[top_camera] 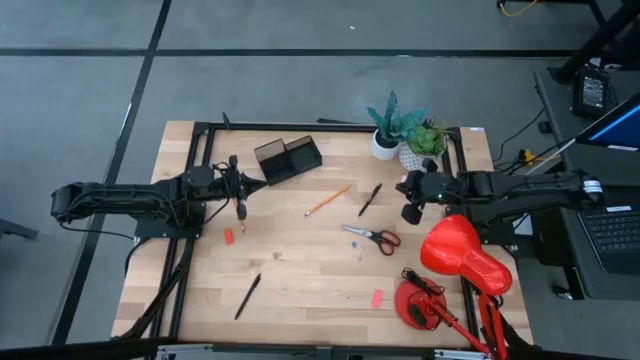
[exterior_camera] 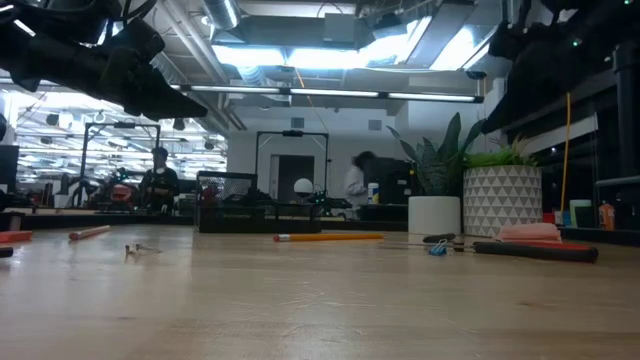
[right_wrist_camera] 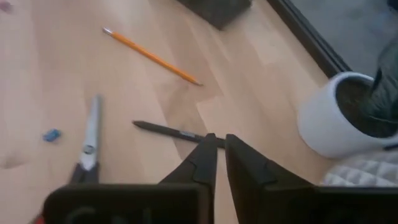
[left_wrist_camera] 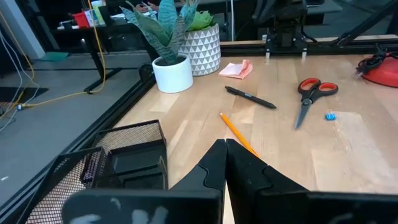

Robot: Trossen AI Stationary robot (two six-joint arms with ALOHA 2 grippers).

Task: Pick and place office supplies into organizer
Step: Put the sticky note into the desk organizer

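Left end effector point(top_camera: 240, 186) hovers over the table's point(top_camera: 300, 280) left side, fingers pressed together, nothing in them. The organizer point(top_camera: 288, 158) sits near it at the far edge. My right end effector point(right_wrist_camera: 219, 144) hangs above the black pen point(top_camera: 370, 199), fingers a narrow gap apart, holding nothing. I see the orange pencil point(top_camera: 327, 201) between organizer and pen, red-handled scissors point(top_camera: 372, 236) nearer mid-table, a second pen point(top_camera: 247, 296) at the front left, and small erasers point(top_camera: 228, 236) scattered.
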